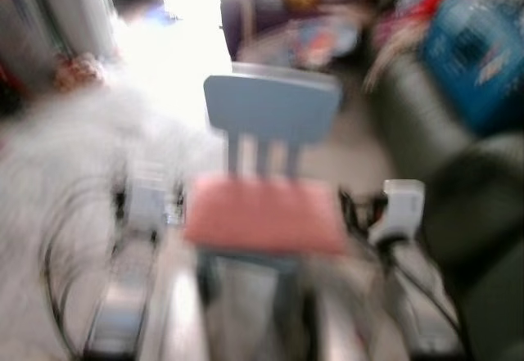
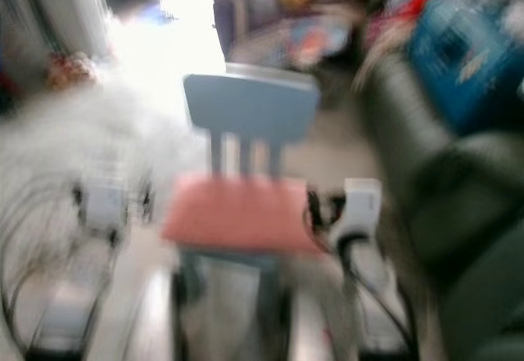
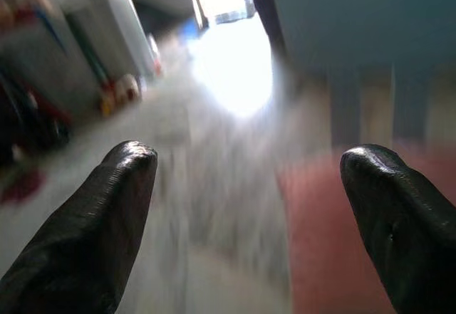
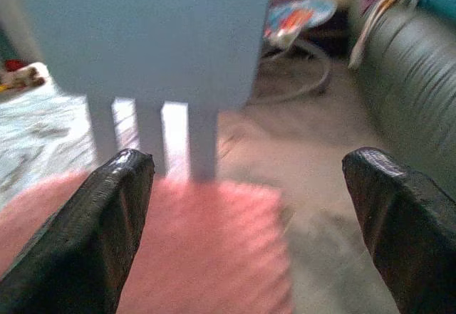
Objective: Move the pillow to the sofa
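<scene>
Lying flat on the seat of a small pale-blue wooden chair point(image 1: 270, 107): a fuzzy pink square pillow point(image 1: 264, 214), dead ahead at twelve o'clock in the blurred head views. Flanking it, both silver arms, left at nine o'clock of the pillow, right at three. Left gripper point(image 3: 249, 207) spread wide open, black fingers point(image 3: 92, 236) apart, pillow just beyond its inner finger, untouched. Right gripper point(image 4: 246, 221) likewise wide open, pillow low between and ahead of its fingers. Dark grey-green leather sofa point(image 1: 458, 173) at two o'clock, just beside the chair.
</scene>
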Motion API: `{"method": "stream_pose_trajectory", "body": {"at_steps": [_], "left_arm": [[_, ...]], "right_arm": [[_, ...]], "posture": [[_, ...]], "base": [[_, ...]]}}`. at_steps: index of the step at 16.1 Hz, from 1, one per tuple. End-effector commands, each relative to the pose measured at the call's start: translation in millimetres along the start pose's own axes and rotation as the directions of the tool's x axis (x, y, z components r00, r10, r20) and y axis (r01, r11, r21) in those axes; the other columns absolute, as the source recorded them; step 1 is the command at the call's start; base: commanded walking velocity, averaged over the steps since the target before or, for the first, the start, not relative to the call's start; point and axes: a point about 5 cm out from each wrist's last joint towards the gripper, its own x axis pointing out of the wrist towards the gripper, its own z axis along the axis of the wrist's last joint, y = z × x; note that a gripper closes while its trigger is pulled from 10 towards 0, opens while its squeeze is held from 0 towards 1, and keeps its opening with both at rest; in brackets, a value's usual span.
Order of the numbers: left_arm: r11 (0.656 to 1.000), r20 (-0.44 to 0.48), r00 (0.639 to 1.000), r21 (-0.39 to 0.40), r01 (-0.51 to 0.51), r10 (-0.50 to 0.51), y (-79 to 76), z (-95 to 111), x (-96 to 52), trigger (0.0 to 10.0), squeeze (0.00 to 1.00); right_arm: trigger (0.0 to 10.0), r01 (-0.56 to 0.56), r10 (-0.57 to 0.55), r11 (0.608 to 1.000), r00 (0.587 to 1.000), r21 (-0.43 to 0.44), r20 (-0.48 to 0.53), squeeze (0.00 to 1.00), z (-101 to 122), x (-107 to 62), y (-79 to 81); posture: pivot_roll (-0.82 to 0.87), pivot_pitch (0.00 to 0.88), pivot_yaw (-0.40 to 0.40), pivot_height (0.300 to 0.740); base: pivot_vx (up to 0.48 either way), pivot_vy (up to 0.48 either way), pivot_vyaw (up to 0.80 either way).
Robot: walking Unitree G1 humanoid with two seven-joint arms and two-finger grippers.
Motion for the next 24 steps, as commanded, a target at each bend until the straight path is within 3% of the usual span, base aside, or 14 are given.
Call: {"method": "stream_pose_trajectory", "body": {"at_steps": [1,11,18,24], "left_arm": [[0.999,0.056,0.998,0.021,-0.032,0.031,6.8,15.5,5.4,10.0,0.0],[0.999,0.055,0.997,0.018,-0.048,0.047,8.6,17.3,6.0,10.0,0.0],[0.999,0.054,0.998,0.015,-0.041,0.04,6.9,17.4,5.7,10.0,0.0],[0.999,0.06,0.997,0.02,-0.046,0.044,7.1,18.0,5.0,10.0,0.0]], "right_arm": [[10.0,-0.01,0.01,1.0,1.0,-0.003,0.026,0.0,7.4,3.0,3.0],[10.0,-0.018,0.018,1.0,1.0,0.002,0.019,0.0,7.2,6.5,4.1],[10.0,-0.022,0.022,1.0,1.0,-0.002,0.014,0.0,6.4,5.9,4.3],[10.0,-0.028,0.028,1.0,1.0,-0.001,0.008,0.0,5.4,5.3,5.7]], "posture": [[0.0,0.0,-0.041,0.582],[0.0,0.0,-0.04,0.582],[-0.01,0.0,-0.042,0.582],[0.0,0.0,-0.043,0.582]], "base": [[0.0,0.0,0.0],[0.0,0.0,0.0],[0.353,0.0,0.0],[0.0,0.0,0.0]]}}
